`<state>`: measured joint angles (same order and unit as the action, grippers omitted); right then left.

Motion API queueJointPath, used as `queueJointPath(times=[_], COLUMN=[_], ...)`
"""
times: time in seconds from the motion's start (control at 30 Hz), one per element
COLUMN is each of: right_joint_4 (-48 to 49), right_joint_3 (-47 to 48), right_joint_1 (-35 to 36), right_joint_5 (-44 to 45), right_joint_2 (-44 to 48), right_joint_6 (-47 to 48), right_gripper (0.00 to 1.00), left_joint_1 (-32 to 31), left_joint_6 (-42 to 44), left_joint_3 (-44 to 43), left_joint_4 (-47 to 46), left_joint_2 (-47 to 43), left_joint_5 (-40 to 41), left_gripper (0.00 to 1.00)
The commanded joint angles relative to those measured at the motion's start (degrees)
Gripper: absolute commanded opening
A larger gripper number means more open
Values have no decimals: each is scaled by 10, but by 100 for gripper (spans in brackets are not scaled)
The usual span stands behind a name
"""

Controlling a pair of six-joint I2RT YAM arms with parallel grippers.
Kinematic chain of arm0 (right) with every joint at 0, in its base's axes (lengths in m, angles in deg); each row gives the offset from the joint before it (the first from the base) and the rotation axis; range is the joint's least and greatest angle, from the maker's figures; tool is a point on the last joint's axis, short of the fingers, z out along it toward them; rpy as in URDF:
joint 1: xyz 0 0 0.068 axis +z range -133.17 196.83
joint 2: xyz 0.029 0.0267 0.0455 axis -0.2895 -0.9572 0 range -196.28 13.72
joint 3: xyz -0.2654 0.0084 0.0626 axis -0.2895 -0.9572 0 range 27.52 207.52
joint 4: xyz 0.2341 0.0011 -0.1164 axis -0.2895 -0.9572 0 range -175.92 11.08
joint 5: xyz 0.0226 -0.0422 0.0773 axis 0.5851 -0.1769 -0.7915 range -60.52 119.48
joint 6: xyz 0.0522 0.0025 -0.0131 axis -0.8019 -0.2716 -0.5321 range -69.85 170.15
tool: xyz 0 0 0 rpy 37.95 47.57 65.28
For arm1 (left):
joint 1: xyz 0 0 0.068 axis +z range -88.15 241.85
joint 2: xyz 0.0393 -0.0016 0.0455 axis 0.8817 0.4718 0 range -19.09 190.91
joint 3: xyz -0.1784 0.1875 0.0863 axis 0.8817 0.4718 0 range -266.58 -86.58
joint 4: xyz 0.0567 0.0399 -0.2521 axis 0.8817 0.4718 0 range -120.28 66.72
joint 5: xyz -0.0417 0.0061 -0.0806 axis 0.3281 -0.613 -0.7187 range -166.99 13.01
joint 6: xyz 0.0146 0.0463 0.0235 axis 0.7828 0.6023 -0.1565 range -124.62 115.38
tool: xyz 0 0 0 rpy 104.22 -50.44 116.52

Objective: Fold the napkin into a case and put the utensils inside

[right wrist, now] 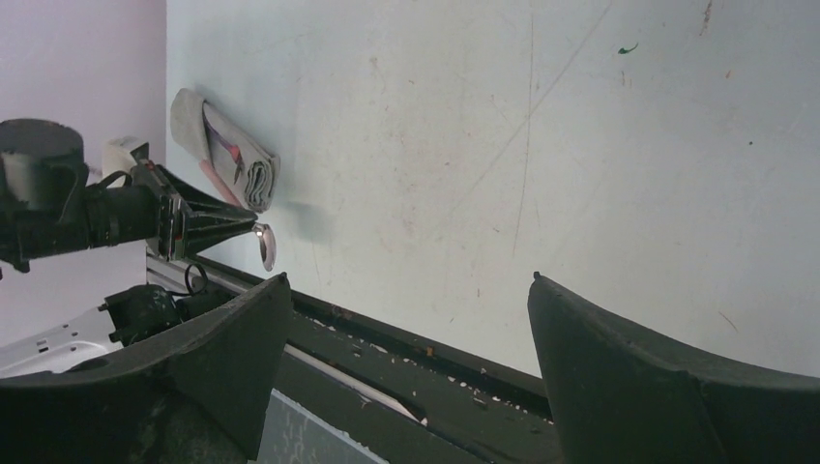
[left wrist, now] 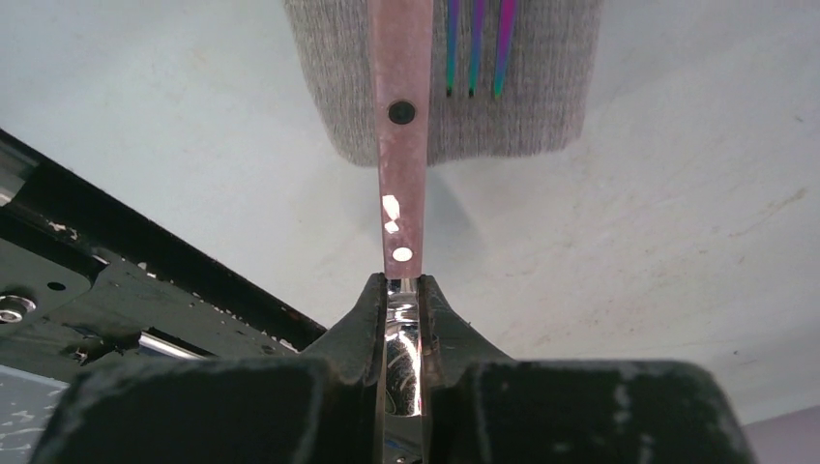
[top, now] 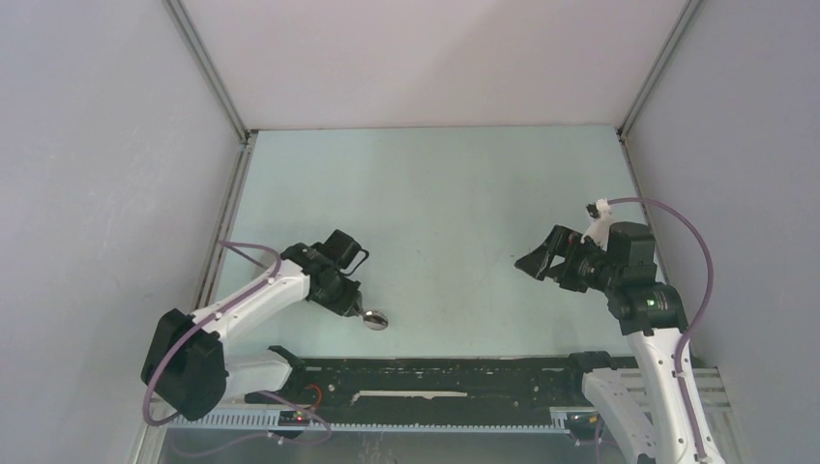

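The folding looks done: the case (left wrist: 329,87) lies as a narrow cloth pocket at about 8 o'clock on the surface (left wrist: 677,242), hidden under the left arm in the top view but plain in both wrist views. The fork (left wrist: 474,48) appears to be lodged with it — its tines show against the cloth, pointing out toward the left wrist camera. The spoon (left wrist: 401,174) is the piece in hand: the left fingers (left wrist: 363,329) are clamped on its shiny bowl end, and its pinkish handle runs up across the case at 12 o'clock in that view; whether it is inside the pocket or only lying on top cannot be told. The right fingers (right wrist: 242,348) stand wide apart and hold nothing, well away at about 3 o'clock. By this reading, what is left is small — seat the spoon beside the fork and let go.
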<state>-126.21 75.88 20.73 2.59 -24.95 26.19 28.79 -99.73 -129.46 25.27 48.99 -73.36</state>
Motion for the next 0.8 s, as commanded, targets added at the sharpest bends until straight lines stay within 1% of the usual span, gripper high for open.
queueJointPath(times=[0.0,0.1,0.13,0.2,0.3,0.43,0.6,0.77], right_joint_4=[14,13,13,11,14,17,16,18], right_joint_3=[-1,0,0,0,-3,-5,-5,-6], right_joint_1=[3,3,2,3,3,3,3,3], right_joint_5=[-7,-5,-4,-3,-3,-3,-3,-3], right_joint_2=[6,7,8,8,7,6,6,3], right_joint_6=[16,17,17,17,18,17,18,17], right_gripper=[99,99,99,99,99,99,99,99], left_joint_1=[30,50,59,74,88,112,134,158], left_joint_6=[71,75,82,103,127,138,163,183], left_joint_3=[-5,16,28,38,24,46,46,52], left_joint_4=[-15,-34,-51,-72,-48,-78,-83,-81], left_joint_2=[22,17,16,24,34,33,42,29], left_joint_5=[-31,-31,-52,-69,-55,-79,-92,-97], left_gripper=[0,0,0,0,0,0,0,0])
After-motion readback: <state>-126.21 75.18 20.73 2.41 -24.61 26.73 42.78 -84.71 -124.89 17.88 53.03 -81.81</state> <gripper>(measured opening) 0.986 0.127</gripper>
